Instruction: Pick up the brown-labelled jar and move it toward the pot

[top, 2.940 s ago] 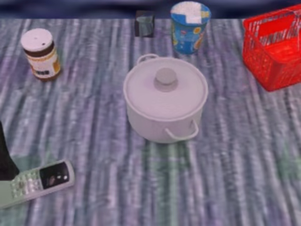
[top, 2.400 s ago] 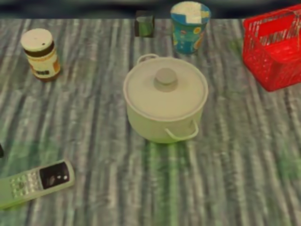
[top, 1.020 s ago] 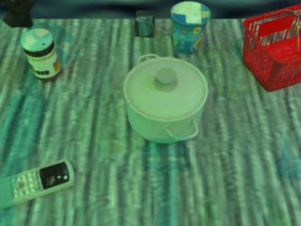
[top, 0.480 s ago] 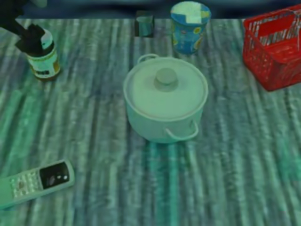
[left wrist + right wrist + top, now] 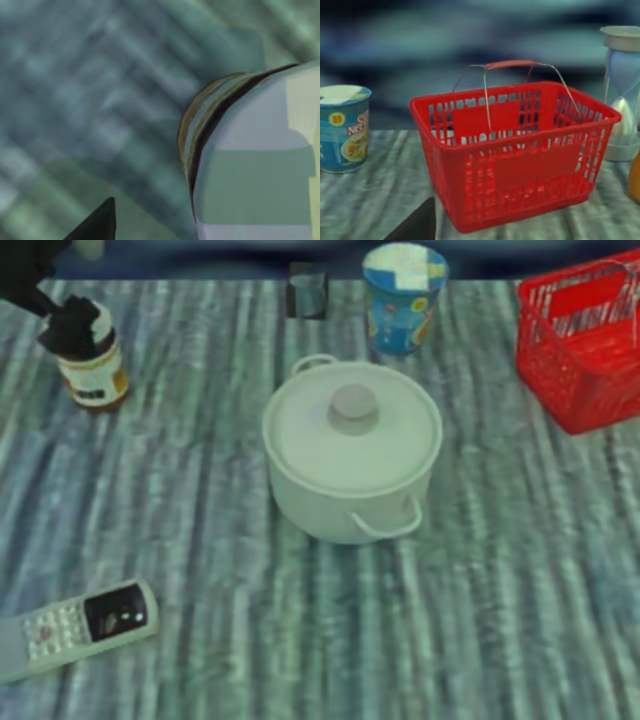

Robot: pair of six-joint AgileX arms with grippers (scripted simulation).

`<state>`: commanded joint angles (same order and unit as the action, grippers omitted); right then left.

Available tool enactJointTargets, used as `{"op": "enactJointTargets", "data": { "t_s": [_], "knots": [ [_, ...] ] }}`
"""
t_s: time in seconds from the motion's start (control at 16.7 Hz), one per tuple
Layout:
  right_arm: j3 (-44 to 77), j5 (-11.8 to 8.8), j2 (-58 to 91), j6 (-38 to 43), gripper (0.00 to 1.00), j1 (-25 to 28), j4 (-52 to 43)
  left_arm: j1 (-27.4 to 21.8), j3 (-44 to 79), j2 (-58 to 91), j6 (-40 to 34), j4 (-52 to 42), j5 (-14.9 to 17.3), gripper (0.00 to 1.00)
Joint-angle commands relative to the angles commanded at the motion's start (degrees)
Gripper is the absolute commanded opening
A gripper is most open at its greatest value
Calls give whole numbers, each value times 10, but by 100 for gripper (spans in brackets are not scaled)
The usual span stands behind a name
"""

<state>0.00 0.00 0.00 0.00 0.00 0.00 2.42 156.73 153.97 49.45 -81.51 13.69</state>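
Observation:
The brown-labelled jar (image 5: pixel 95 375) stands upright at the table's far left. My left gripper (image 5: pixel 70 325) reaches in from the top-left corner and hangs over it, hiding most of the white lid. In the left wrist view the jar (image 5: pixel 250 165) fills one side, and a single dark fingertip (image 5: pixel 97 225) stays apart from it, so the gripper is open. The white pot (image 5: pixel 352 450), with its knobbed lid, sits in the middle of the table. My right arm is outside the top view; one of its fingertips (image 5: pixel 417 225) shows in the right wrist view, open and holding nothing.
A blue printed cup (image 5: pixel 404 295) and a small dark cube (image 5: pixel 307 290) stand behind the pot. A red wire basket (image 5: pixel 580 340) is at the far right, with an hourglass (image 5: pixel 622 95) beyond it. A handset phone (image 5: pixel 75 625) lies front left.
My left gripper came in from the top-left corner and settled over the jar's lid. The jar, pot and other objects have not moved.

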Motion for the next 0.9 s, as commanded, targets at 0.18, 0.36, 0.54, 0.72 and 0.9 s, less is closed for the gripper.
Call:
{"op": "enactJointTargets", "data": {
  "t_s": [0.18,0.36,0.54,0.72,0.9],
  "knots": [
    [0,0,0,0,100,0,0,-5,-66,-9,-5,56,-1,100],
    [0,0,0,0,100,0,0,-8,-109,-15,-8,95,-2,100],
    [0,0,0,0,100,0,0,-8,-111,-15,-8,97,-2,100],
    [0,0,0,0,100,0,0,-8,-111,-15,-8,97,-2,85],
    [0,0,0,0,100,0,0,-8,-111,-15,-8,97,-2,62]
  ]
}}
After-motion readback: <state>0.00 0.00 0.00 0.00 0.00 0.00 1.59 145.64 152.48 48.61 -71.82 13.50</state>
